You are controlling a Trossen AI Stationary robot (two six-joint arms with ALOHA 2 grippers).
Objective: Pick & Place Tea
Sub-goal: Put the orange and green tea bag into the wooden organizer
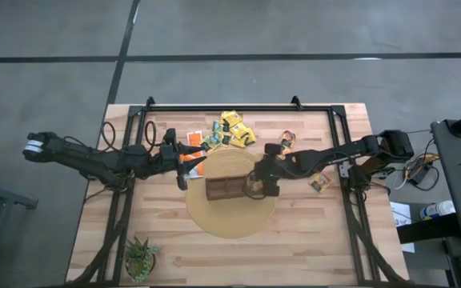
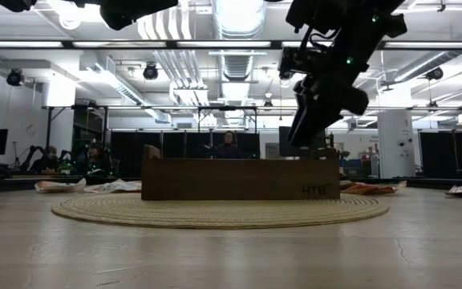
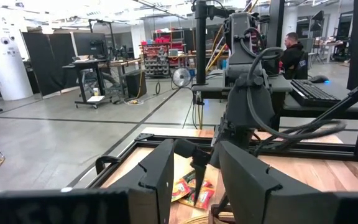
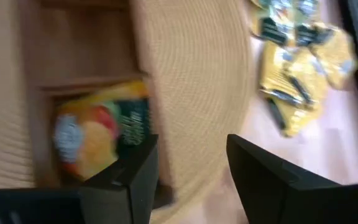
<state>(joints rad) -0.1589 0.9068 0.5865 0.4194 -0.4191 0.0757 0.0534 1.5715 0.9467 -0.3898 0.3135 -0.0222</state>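
Fingers of the right gripper (image 4: pixel 188 171) stand apart over the right end of the brown box (image 1: pixel 229 188) at frame centre, a sachet (image 4: pixel 98 134) lying loose in a compartment beneath: the drop looks done. Next it likely needs lifting toward the yellow sachets (image 1: pixel 234 128) above. Left gripper (image 1: pixel 184 160) waits left of the box, parted, empty.

You have a dark-brown box (image 1: pixel 226 188) on a tan woven round mat (image 1: pixel 230 216), yellow sachets (image 1: pixel 237 128) and orange sachets (image 1: pixel 193 138) on pale wood table (image 1: pixel 294 240), green potted plant (image 1: pixel 141 258).
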